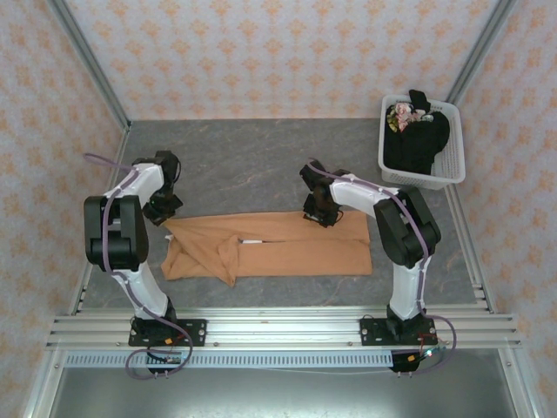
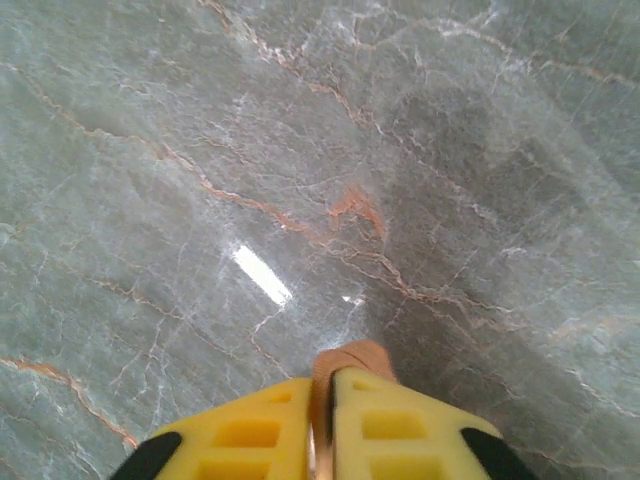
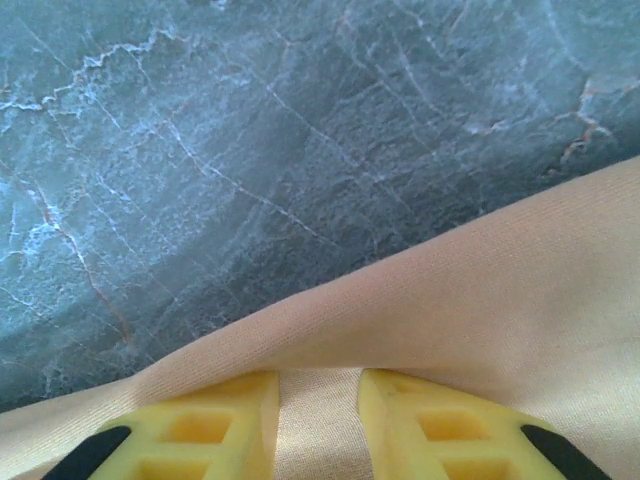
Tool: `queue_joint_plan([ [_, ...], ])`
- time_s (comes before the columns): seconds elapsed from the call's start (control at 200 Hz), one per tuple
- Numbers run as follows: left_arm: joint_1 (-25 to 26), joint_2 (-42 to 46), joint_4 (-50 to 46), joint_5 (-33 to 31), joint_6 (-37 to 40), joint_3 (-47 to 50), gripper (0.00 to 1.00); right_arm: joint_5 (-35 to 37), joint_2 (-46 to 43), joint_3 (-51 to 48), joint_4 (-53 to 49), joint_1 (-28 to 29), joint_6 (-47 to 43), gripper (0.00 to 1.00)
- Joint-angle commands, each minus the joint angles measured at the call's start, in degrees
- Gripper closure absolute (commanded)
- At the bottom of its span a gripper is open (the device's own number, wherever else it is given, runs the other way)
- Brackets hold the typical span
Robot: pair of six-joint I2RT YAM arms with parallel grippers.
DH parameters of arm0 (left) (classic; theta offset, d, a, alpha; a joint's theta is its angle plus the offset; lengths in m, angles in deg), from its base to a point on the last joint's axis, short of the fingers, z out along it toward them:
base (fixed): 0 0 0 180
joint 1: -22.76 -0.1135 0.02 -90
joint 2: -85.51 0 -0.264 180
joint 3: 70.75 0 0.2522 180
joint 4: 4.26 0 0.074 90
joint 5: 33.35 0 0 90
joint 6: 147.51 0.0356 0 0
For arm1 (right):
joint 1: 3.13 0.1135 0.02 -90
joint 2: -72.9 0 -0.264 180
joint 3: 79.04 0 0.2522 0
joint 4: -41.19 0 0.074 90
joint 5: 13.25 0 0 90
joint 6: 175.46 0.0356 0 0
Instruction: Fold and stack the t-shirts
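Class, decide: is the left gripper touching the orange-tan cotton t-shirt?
Touching. The left wrist view shows a tab of orange-tan cotton t-shirt pinched between the left gripper's yellow fingers.

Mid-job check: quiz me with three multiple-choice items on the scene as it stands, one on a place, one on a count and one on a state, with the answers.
1. Where is the black t-shirt?
A. in the white basket
B. draped over an arm
C. hanging on the wall

2. How many t-shirts lie on the table?
A. none
B. one
C. two

3. The left fingers are:
A. wide open over bare marble
B. closed on the orange-tan t-shirt
C. closed on a rim

Answers: 1 A, the black fabric sits inside the basket at far right. 2 B, just the orange-tan one is laid out there. 3 B, the left wrist view shows orange fabric pinched between them.
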Motion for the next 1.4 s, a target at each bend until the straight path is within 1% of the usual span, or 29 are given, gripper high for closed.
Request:
queue_joint_plan([
  [0.0, -1.3, 5.6, 0.6, -2.1, -2.0, 1.4, 0.75, 4.6, 3.4, -1.6, -6.5, -0.3, 0.3, 0.71],
  [0.025, -1.2, 6.4, 1.1, -1.2, -2.3, 1.9, 0.73, 4.6, 3.4, -1.6, -6.5, -0.3, 0.3, 0.71],
  [0.065, -1.3, 7.5, 2.3, 0.3, -2.5, 2.7, 0.66, 4.7, 3.2, -1.5, -6.5, -0.3, 0.3, 0.71],
  [0.135, -1.4, 8.8, 5.0, 3.0, -2.6, 4.5, 0.5, 4.6, 3.1, -1.4, -6.5, -0.3, 0.1, 0.71],
  [0.275, -1.5, 7.9, 9.2, 8.9, -1.8, 6.2, 0.43, 4.6, 2.5, -0.8, -6.8, -0.3, -0.4, 0.71],
  [0.355, -1.5, 6.9, 11.0, 12.4, -2.0, 6.7, 0.42, 5.1, 1.3, -0.4, -7.2, -0.3, -0.8, 0.71],
  [0.46, -1.3, 5.0, 12.2, 15.4, -2.1, 6.8, 0.44, 5.9, -0.9, 0.2, -7.6, -0.3, -1.7, 0.7],
  [0.726, -0.9, 1.4, 14.6, 16.9, -0.9, 6.3, 0.5, 8.9, -6.9, 1.0, -10.7, -0.6, -4.6, 0.66],
  [0.846, -0.2, 1.7, 15.9, 17.3, -1.2, 6.2, 0.49, 10.0, -9.9, -2.2, -11.2, -1.9, -5.1, 0.65],
  [0.956, 0.6, 2.8, 17.5, 18.1, -1.3, 6.8, 0.48, 10.5, -13.5, -7.4, -10.0, -5.3, -5.0, 0.65],
  [1.061, 1.6, 2.5, 17.7, 19.1, -1.0, 6.7, 0.52, 10.4, -16.4, -11.3, -9.1, -9.2, -5.8, 0.65],
  [1.116, 1.9, 2.0, 17.5, 19.0, -0.9, 6.5, 0.56, 10.4, -17.1, -12.6, -9.2, -10.8, -6.0, 0.65],
  [1.146, 2.0, 1.8, 17.4, 18.9, -0.8, 6.6, 0.6, 10.3, -17.5, -13.5, -8.9, -11.7, -6.1, 0.65],
  [1.266, 2.0, 1.1, 16.9, 17.7, -0.4, 5.8, 0.84, 10.7, -17.4, -16.5, -8.5, -14.1, -5.6, 0.65],
  [1.396, 2.0, 0.4, 15.0, 16.2, 1.1, 3.0, 0.97, 13.1, -15.8, -18.4, -8.3, -15.2, -5.4, 0.66],
])
